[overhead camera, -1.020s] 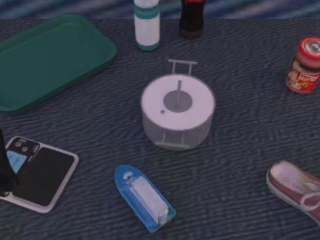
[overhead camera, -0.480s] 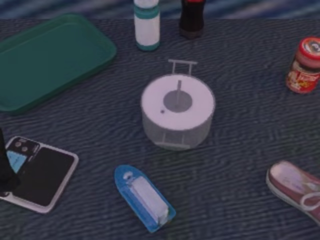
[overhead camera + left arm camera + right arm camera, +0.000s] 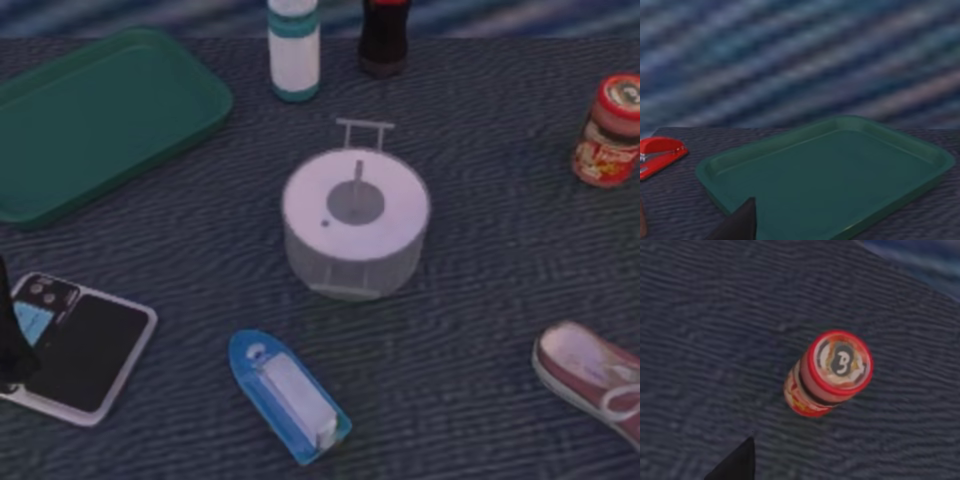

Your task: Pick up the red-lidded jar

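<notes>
The red-lidded jar [image 3: 608, 130] stands upright at the far right of the table [image 3: 480, 300], well apart from the white round container [image 3: 355, 222] at the centre and from the sneaker [image 3: 592, 378] at the near right. Over the last second nothing on the table has shifted in the top view: jar, container, blue toy boat [image 3: 288, 395], green tray [image 3: 100, 115] and the two bottles at the far edge, the white teal-banded bottle [image 3: 294, 48] and the dark red-capped bottle [image 3: 384, 36], all sit where they were. So the jar is not yet grasped or lifted.

The right arm is out of the top view, but its wrist camera looks down on the jar [image 3: 829, 372], printed lid towards the lens, with one dark fingertip [image 3: 737, 462] at the frame's edge; whether the right gripper is open or closed cannot be told. This reads as the approach stage, the gripper above the jar and yet to descend.

The left arm [image 3: 10, 335] is parked at the near left by the phone-like scale [image 3: 85, 345], facing the tray [image 3: 830, 175] and a red stapler [image 3: 660, 155]; its finger state also cannot be told.
</notes>
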